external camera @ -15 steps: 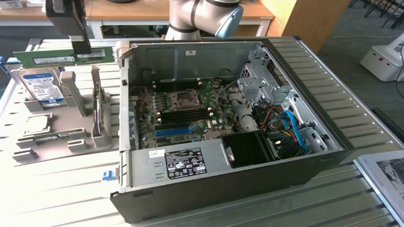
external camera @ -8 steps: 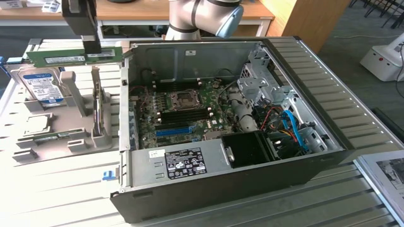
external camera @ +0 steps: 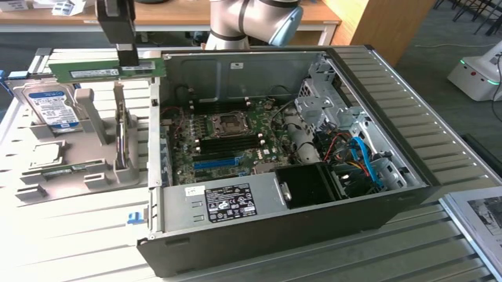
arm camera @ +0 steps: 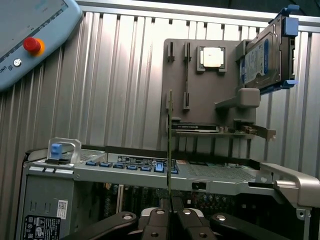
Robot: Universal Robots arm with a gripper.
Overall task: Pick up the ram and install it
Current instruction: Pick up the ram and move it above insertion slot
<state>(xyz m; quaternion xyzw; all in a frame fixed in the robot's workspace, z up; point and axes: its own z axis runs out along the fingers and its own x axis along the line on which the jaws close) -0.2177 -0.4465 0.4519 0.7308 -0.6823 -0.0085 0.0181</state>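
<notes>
jaws: pinching the ram (external camera: pixel 86 70) | ram: up in the air, maybe over the grey stand (external camera: pixel 126 158), beside the open computer (external camera: pixel 259 235)

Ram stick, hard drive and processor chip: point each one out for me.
ram stick (external camera: pixel 93 73), exterior view, on its white label
hard drive (external camera: pixel 52 107), exterior view, on its blue-and-white label
processor chip (arm camera: pixel 212 56), wrist view, middle of its silver top

Ram (external camera: pixel 86 69): green circuit board, matt, white paper label. Table (external camera: pixel 70 247): ribbed bare metal, dull sheen. Holder (external camera: pixel 117 170): matt grey plastic. Hard drive (external camera: pixel 49 103): glossy label, metal shell.
</notes>
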